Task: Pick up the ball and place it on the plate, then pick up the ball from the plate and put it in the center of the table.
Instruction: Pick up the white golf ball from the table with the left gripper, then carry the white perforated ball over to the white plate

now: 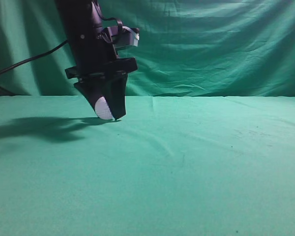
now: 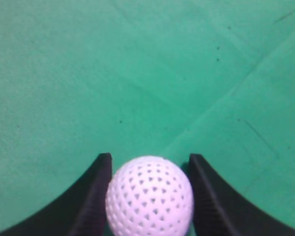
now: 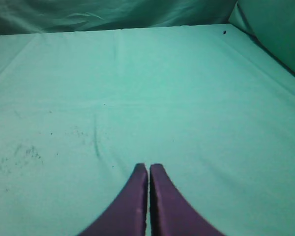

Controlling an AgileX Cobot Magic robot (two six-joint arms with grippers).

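1. Low over the tabletop, we see our left gripper clamped on the ball, arm slanting down to the right.
2. Our right gripper is closed, empty, above bare cloth.

Green backdrop curtain hangs across the back w/ lots of folds. Black cable trails off to the left in front of it.
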